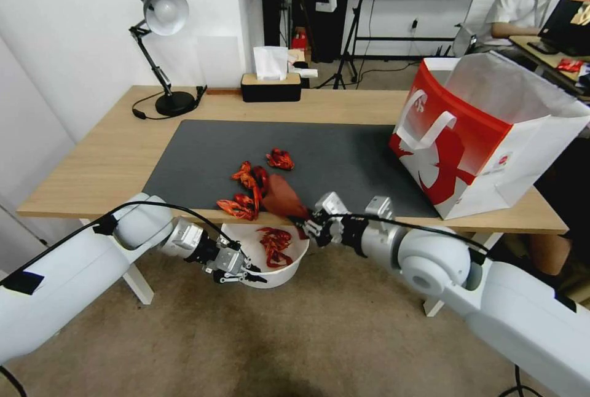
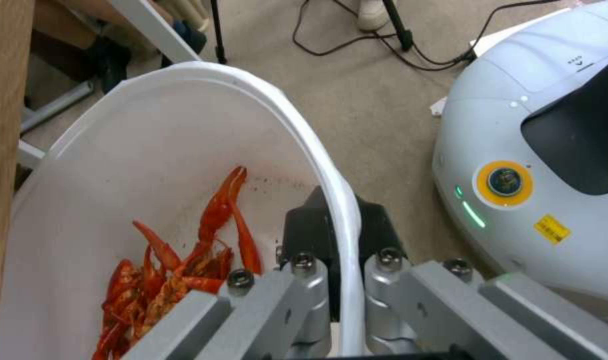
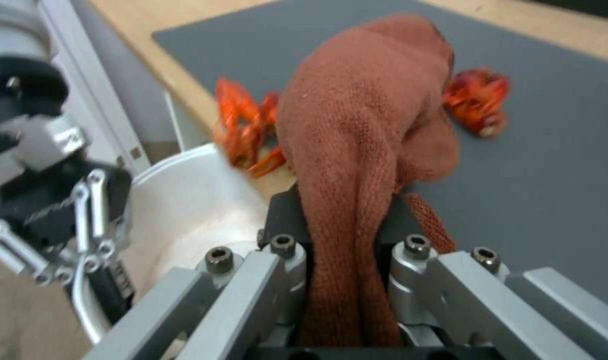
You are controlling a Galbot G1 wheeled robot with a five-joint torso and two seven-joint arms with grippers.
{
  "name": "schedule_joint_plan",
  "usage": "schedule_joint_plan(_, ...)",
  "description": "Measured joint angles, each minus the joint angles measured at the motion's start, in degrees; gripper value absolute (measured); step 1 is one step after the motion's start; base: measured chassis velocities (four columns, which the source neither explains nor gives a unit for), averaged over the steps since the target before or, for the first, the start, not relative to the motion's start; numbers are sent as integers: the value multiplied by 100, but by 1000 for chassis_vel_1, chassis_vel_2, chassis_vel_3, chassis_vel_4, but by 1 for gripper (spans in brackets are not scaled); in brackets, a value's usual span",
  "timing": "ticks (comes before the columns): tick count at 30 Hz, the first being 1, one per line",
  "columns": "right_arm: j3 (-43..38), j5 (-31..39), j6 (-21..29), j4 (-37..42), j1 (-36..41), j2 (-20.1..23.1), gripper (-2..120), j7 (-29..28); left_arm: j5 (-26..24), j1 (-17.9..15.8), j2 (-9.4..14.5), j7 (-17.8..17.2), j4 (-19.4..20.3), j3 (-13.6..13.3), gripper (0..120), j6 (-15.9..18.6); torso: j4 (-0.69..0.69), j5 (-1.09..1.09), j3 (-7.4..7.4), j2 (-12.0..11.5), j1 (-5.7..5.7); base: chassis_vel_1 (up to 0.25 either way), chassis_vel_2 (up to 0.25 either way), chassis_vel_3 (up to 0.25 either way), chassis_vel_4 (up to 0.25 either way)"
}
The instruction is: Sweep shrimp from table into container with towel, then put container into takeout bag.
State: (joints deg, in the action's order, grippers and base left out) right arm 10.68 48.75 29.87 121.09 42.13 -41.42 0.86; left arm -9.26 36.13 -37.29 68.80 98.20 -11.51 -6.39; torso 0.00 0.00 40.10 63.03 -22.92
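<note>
Below the light-wood table [image 1: 92,163] edge, the left gripper [image 2: 340,280] pinches the round white plastic container's [image 1: 289,268] rim; the right gripper [image 3: 343,250] clamps the rust-red towel [image 3: 363,130] beside bright red-orange shrimp [image 1: 249,191] there.

the container [image 1: 289,265] sits below the desk [image 1: 92,163] edge, its far rim hidden under that edge. in the left wrist view the container's [image 2: 151,130] lower part and some shrimp [image 2: 184,270] inside it are cut off by the picture's bottom edge and the linkage in front. the towel [image 3: 363,150] covers part of the shrimp pile [image 3: 247,125] on the desk, so a count cannot be told. the takeout bag [image 1: 485,145] hides its own inside.
</note>
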Motion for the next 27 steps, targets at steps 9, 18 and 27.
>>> schedule_joint_plan(9,-409,88,-143,46,141,98,9,89,4,9,2,1,19,7,0,0,0,0,0,0,0,0,0,0,0)
schedule_joint_plan(18,-597,233,-352,-461,-263,14,9,66,14,89,15,5,48,74,0,1,0,0,0,0,0,0,0,0,0)
schedule_joint_plan(27,342,223,-1011,-2260,-1679,-144,9,720,26,120,20,23,10,133,0,2,-1,0,1,-1,0,0,0,0,0)
